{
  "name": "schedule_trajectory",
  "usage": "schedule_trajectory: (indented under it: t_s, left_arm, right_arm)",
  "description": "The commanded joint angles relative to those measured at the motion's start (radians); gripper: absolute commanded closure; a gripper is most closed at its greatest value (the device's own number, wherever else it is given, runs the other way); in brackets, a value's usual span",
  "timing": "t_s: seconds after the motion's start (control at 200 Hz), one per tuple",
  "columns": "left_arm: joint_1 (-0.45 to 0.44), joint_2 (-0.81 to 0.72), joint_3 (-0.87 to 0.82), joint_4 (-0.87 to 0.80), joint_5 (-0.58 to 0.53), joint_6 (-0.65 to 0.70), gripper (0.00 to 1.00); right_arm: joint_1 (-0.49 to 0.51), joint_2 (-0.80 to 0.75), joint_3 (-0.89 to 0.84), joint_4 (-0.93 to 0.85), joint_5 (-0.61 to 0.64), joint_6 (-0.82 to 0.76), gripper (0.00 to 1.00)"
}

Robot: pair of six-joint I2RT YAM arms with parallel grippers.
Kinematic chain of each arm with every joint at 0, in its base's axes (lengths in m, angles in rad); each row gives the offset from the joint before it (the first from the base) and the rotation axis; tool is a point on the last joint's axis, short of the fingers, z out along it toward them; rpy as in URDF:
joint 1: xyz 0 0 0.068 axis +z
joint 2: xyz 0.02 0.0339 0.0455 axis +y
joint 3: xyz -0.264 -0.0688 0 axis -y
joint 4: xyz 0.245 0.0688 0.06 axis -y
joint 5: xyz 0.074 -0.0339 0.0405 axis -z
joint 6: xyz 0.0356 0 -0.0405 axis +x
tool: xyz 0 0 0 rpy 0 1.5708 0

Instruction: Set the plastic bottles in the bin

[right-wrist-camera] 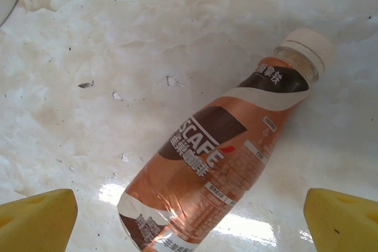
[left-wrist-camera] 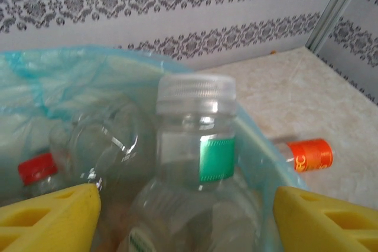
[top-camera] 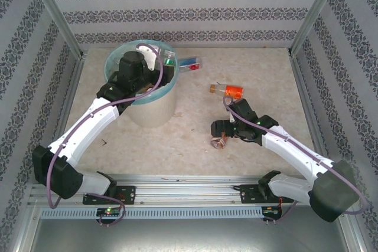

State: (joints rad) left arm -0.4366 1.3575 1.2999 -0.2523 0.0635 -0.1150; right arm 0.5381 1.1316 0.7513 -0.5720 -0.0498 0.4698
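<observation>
One brown bottle (right-wrist-camera: pixel 218 163) lies just beneath the wide-open right pincer (right-wrist-camera: pixel 190 219).

The white-capped clear plastic bottle with a green label (left-wrist-camera: pixel 198 146) is cut off below its shoulders; the brown-labelled plastic bottle (right-wrist-camera: pixel 218 157) loses its base at the bottom edge.

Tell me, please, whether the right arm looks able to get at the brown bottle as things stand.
Probably yes: the right gripper hangs open right over the brown bottle, which lies on the table, and nothing stands between them.
</observation>
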Motion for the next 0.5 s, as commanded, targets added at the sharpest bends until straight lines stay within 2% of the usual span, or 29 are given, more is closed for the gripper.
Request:
schedule_trajectory:
  t_s: [0.0, 0.195, 0.36, 0.43, 0.495]
  left_arm:
    - [0.001, -0.071, 0.082, -0.089, -0.013, -0.006, 0.27]
    - [0.000, -0.107, 0.175, -0.123, -0.010, -0.015, 0.37]
    - [0.000, -0.035, 0.249, -0.190, 0.001, -0.020, 0.44]
    - [-0.001, -0.026, 0.234, -0.187, 0.015, -0.018, 0.44]
    - [0.000, -0.049, 0.167, -0.118, 0.046, -0.012, 0.44]
  right_arm:
    - [0.013, 0.017, 0.047, -0.009, 0.008, 0.006, 0.02]
    - [0.014, 0.053, 0.078, -0.005, 0.007, -0.003, 0.02]
    - [0.014, 0.088, 0.068, 0.021, 0.011, 0.014, 0.02]
    - [0.014, 0.119, 0.069, 0.023, 0.019, 0.032, 0.02]
    - [0.014, 0.155, 0.083, -0.003, 0.041, 0.045, 0.02]
